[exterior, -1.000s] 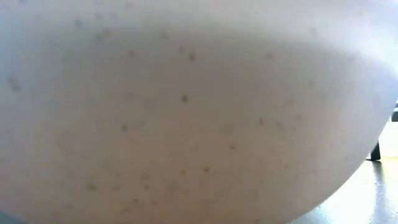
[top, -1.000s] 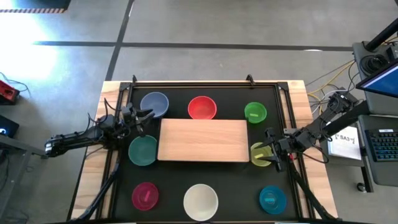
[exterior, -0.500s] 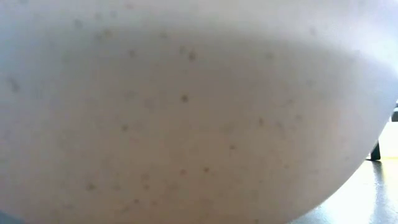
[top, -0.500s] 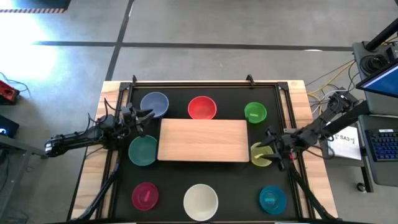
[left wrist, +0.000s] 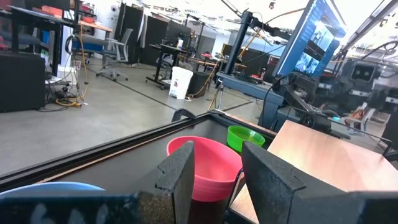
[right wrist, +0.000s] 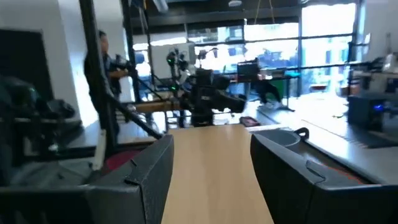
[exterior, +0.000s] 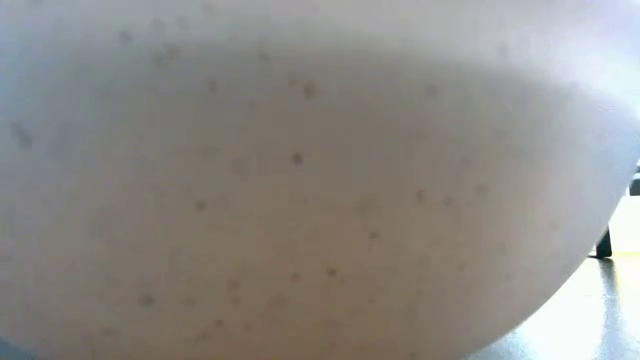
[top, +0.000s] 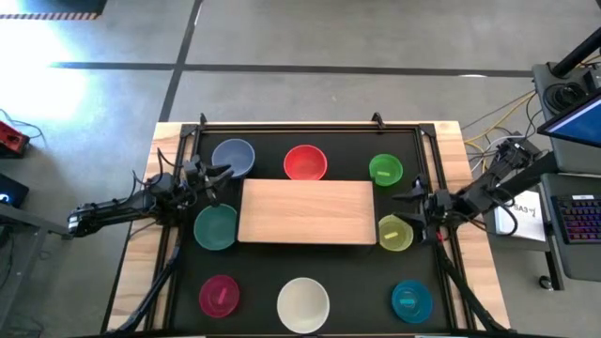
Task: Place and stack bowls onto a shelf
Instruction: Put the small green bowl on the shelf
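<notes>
The pale wood shelf (top: 307,211) lies flat mid-table with nothing on it. Around it, bowls rest on their bases: blue-grey (top: 233,157), red (top: 305,162), green (top: 385,170), teal-green (top: 216,226), yellow-green (top: 395,234), magenta (top: 219,295), cream-white (top: 303,304), teal-blue (top: 411,300). My left gripper (top: 218,178) hovers open between the blue-grey and teal-green bowls, at the shelf's left end. Its wrist view looks past the open gripper (left wrist: 214,162) at the red bowl (left wrist: 208,165). My right gripper (top: 411,208) is open at the shelf's right end, just beyond the yellow-green bowl, touching nothing. Its wrist view shows the open gripper (right wrist: 211,146) facing along the shelf (right wrist: 211,186).
The black tabletop has raised wooden edges (top: 141,253) and a dark frame along its sides. The cream-white bowl's wall (exterior: 300,180) fills the low view. A monitor and a keyboard sit off the table's right side. A person stands in the room beyond the table (right wrist: 102,56).
My right gripper has drawn back from over the yellow-green bowl toward the table's far-right, so the whole bowl now shows. The bowl stays where it was. My left arm has kept still.
</notes>
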`<state>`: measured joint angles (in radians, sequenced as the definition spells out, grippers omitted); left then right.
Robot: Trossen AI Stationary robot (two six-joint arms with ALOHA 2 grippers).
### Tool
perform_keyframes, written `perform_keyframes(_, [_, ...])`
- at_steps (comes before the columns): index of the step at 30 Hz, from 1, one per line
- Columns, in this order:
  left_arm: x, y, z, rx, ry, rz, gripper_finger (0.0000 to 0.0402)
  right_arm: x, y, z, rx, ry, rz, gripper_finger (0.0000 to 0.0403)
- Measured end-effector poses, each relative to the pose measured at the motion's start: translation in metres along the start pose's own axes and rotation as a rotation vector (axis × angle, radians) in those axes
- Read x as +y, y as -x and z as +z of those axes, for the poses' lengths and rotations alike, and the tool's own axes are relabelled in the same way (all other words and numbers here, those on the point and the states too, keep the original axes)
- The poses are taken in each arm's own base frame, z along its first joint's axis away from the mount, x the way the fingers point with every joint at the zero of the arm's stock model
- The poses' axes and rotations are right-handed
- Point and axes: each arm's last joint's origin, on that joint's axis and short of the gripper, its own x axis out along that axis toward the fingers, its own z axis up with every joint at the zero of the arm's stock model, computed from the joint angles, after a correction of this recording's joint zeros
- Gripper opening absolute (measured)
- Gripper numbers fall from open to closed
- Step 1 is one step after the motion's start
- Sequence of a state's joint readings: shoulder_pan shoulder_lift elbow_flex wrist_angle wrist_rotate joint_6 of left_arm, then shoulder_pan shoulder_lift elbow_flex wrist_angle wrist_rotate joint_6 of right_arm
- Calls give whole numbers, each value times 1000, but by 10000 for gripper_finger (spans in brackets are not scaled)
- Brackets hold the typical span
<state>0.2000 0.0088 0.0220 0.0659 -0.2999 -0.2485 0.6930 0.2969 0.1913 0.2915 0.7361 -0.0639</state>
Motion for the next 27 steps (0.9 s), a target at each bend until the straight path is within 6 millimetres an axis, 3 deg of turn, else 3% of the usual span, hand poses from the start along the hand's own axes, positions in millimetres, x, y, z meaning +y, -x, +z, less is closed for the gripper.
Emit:
perform_keyframes(5, [0,0,0,0,0,0,116,-10,1,30,58,0,-204,203])
perform_keyframes(12, [0,0,0,0,0,0,116,-25,6,59,153,-53,-315,203])
perform_keyframes(27, [0,0,0,0,0,0,116,-34,-1,59,214,0,-432,203])
